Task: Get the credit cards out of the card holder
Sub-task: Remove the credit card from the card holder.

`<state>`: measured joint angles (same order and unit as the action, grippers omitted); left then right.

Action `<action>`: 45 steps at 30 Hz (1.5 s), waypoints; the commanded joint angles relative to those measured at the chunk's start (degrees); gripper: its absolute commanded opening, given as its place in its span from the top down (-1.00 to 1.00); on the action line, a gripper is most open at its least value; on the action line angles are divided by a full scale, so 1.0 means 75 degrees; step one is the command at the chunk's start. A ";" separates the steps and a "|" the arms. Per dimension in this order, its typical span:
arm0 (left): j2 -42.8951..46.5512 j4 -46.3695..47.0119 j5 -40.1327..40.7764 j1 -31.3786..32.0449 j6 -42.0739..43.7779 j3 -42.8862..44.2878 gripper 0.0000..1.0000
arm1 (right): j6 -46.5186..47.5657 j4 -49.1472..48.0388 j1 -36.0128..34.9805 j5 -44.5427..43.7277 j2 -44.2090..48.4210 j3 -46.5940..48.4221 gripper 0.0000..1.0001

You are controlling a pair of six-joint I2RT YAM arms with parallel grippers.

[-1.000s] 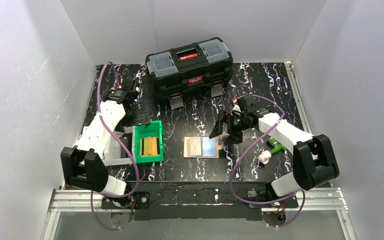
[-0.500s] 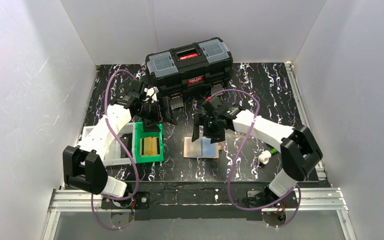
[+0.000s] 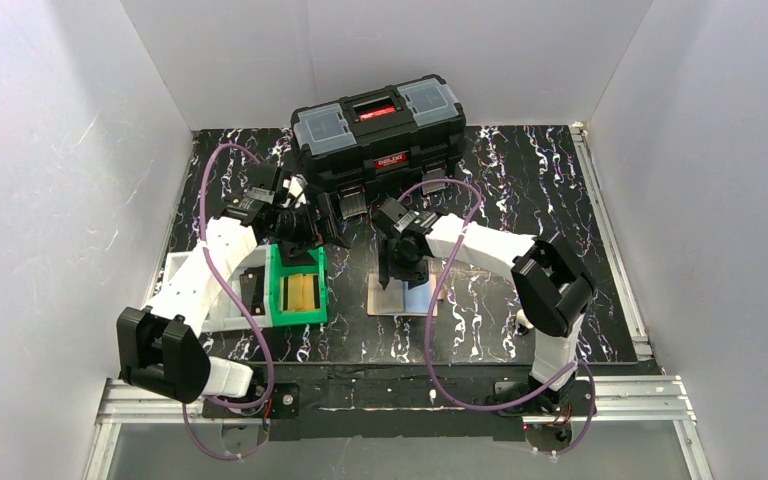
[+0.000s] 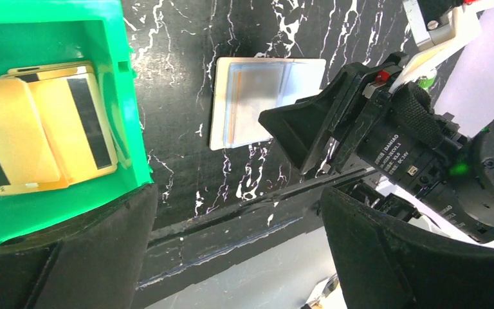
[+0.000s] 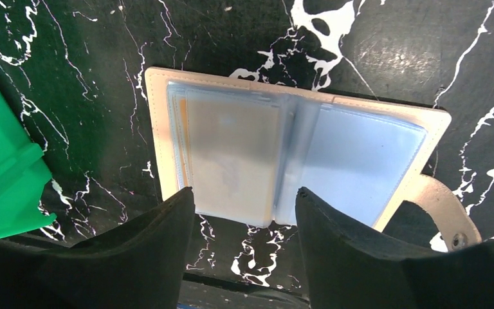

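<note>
Card holder point(image 5: 418, 129) lies open and flat mid-table, just right of the green plastic bin point(image 5: 0, 174). It has a tan leather-like rim and a rounded snap tab on its right edge. It has cloudy clear sleeves: greyish orange-edged one left, light blue right. My right gripper point(image 5: 243, 199) hangs over the left sleeve's near edge, jaws partly spread, pinching nothing. My left gripper point(image 4: 231, 206) is by the bin's far-right corner, jaws spread wide, empty. Glossy yellow-tan credit cards with black stripes lie in the bin. The table point(image 5: 71, 64) is black with white veins.

At least two credit cards point(image 5: 231, 158) (in the green bin), one card holder point(image 5: 156, 129)
</note>
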<state>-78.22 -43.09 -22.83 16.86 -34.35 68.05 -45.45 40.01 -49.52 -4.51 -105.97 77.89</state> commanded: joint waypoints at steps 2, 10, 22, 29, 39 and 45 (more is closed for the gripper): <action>0.0378 -0.0348 0.0425 0.0007 -0.0113 0.0063 -0.96 | -0.0007 0.0388 -0.0202 -0.0276 -0.0317 0.0586 -0.30; 0.0407 -0.0361 0.0478 0.0012 -0.0113 0.0001 -0.96 | 0.0127 0.0586 -0.0253 -0.0210 -0.0949 0.0893 -0.30; 0.0275 -0.0193 0.0436 0.0169 -0.0309 -0.0174 -0.95 | 0.0298 0.0283 -0.0169 0.0183 -0.1059 0.0289 0.27; -0.0094 -0.0100 0.0548 0.0703 -0.0465 -0.0120 -0.83 | 0.0361 -0.0481 0.0199 0.1000 -0.0770 -0.0562 0.77; -0.1081 0.0281 0.0470 0.1674 -0.0549 0.0065 -0.08 | 0.0354 -0.1936 0.0803 0.2744 -0.0432 -0.1662 0.96; -0.1908 0.0650 0.0251 0.2074 -0.0464 0.0151 0.13 | 0.0316 -0.2346 0.1072 0.3223 -0.0376 -0.2003 0.97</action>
<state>-89.91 -39.55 -19.51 30.76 -38.54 67.31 -43.40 24.60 -41.15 16.78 -107.57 65.98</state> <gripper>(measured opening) 0.452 0.023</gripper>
